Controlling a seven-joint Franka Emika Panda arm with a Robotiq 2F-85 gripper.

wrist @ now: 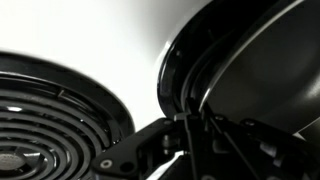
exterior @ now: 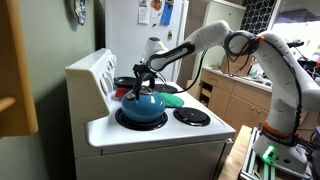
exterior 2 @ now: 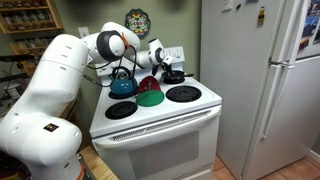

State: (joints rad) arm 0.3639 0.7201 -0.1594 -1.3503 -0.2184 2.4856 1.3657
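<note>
Open room lies above the bare burner (exterior 2: 184,94) at centre right of an exterior view and the bare coil (exterior 2: 120,110) at lower left; a hand could come in over the front edge there. The blue kettle (exterior 2: 122,84) stands tall at middle left, with a green cloth (exterior 2: 150,98) and a red thing (exterior 2: 148,84) filling the centre between the burners. The black pan (exterior 2: 173,75) sits close under the back panel (exterior: 92,72), and the fridge (exterior 2: 260,80) walls off the right side.
</note>
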